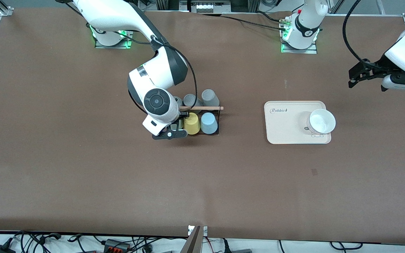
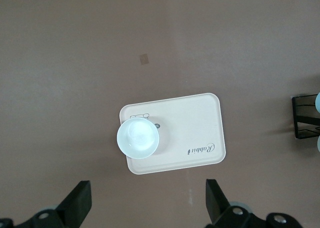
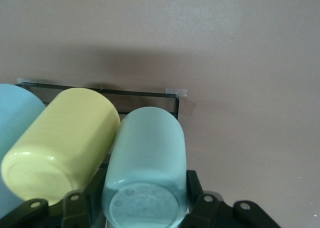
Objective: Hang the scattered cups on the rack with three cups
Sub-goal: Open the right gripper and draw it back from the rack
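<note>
Mint cup (image 3: 145,163): pale green, lower centre of right wrist view, bottom toward the camera, clamped between the right gripper's fingers (image 3: 197,203); in front view hidden under the right arm's wrist.
Right gripper (image 1: 172,131): centre-left of front view, at the rack's end toward the right arm, closed tight on the mint cup.
Rack (image 1: 219,121): black wire frame, wooden rod (image 1: 202,108) across its top, centre of front view; frame edge also seen in right wrist view (image 3: 100,92).
Blue cup (image 1: 209,123): light blue, on the rack at the end toward the left arm, beside the yellow cup; left edge of right wrist view (image 3: 17,108).
Yellow cup (image 1: 192,123): on the rack between blue cup and mint cup; touching the mint cup in right wrist view (image 3: 62,143).
Grey cups (image 1: 209,97): just above the rack in front view, farther from the camera than it.
Left gripper (image 1: 367,75): upper right of front view, over bare table, waiting, fingers (image 2: 77,205) spread wide, nothing between them.
Beige tray (image 1: 283,126): centre-right of front view; centre of left wrist view (image 2: 200,133); well apart from the rack.
White bowl (image 1: 322,121): on the tray, at its end toward the left arm; centre of left wrist view (image 2: 138,138).
Table (image 1: 83,175): brown surface, fills the frame.
</note>
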Controlling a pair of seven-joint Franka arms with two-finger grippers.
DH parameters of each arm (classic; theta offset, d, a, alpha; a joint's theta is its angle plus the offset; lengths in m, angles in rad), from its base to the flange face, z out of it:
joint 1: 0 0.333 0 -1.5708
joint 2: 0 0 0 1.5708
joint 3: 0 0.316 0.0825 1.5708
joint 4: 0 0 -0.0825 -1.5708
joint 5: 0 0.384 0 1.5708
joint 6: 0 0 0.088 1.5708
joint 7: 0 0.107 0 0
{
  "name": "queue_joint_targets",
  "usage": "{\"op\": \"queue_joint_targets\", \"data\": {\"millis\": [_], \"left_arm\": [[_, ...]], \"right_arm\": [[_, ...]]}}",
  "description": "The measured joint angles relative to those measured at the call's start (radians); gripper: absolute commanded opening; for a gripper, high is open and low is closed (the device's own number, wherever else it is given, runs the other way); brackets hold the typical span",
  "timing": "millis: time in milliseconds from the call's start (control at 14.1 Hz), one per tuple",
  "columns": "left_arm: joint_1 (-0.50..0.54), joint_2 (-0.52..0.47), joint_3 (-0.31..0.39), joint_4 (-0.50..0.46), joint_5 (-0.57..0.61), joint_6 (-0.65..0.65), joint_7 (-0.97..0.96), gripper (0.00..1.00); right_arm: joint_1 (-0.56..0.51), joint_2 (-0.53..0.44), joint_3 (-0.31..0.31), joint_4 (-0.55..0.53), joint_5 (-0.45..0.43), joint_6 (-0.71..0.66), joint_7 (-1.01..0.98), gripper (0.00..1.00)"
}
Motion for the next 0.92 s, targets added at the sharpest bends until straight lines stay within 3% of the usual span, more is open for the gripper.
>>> {"op": "queue_joint_targets", "data": {"millis": [71,496,922], "left_arm": [[0.0,0.0,0.0,0.0,0.0,0.0,0.0,1.0],[0.0,0.0,0.0,0.0,0.0,-0.001,0.0,1.0],[0.0,0.0,0.0,0.001,0.0,-0.001,0.0,1.0]], "right_arm": [[0.0,0.003,-0.001,0.0,0.0,0.001,0.001,1.0],[-0.012,-0.012,-0.014,0.039,0.0,-0.008,0.003,1.0],[-0.096,-0.132,-0.032,0.068,0.0,-0.078,0.002,1.0]]}}
